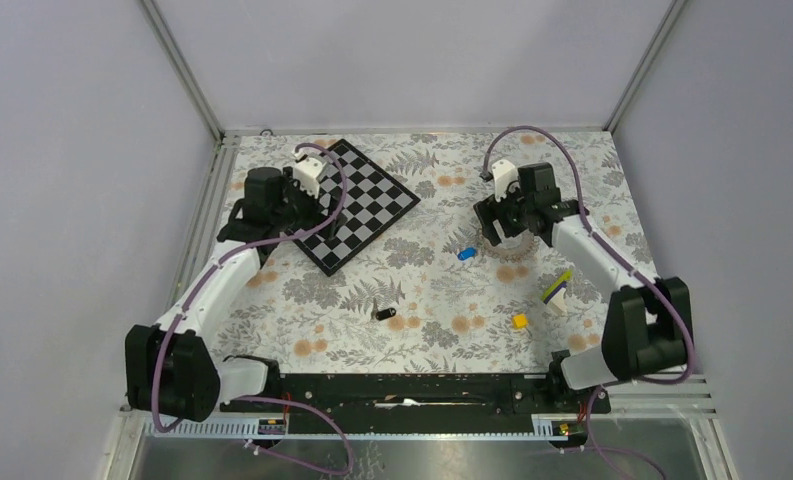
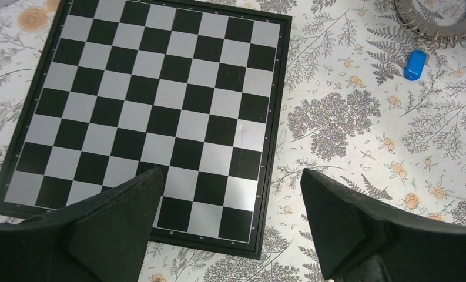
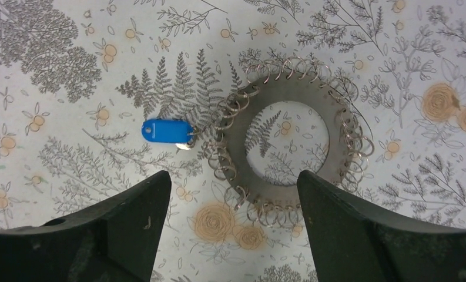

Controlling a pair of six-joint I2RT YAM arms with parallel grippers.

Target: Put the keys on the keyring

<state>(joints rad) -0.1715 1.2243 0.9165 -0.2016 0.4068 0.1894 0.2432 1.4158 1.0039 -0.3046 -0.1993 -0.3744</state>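
The keyring (image 3: 286, 91) is a flat grey ring edged with many small wire loops, lying on the floral cloth. It also shows in the top view (image 1: 513, 246) and in the left wrist view (image 2: 433, 26). The blue key (image 3: 167, 130) lies flat against the keyring's left edge, its small silver end ring touching the loops; whether it is linked I cannot tell. It also shows in the top view (image 1: 466, 253). The black key (image 1: 384, 314) lies apart, mid-table. My right gripper (image 3: 233, 176) hovers open over the keyring's near edge. My left gripper (image 2: 230, 175) is open and empty over the chessboard's corner.
The black-and-white chessboard (image 1: 357, 205) lies at the back left, under the left gripper. A purple-and-lime stick (image 1: 557, 285) and a small yellow cube (image 1: 520, 321) lie front right. Grey walls close in the table on three sides.
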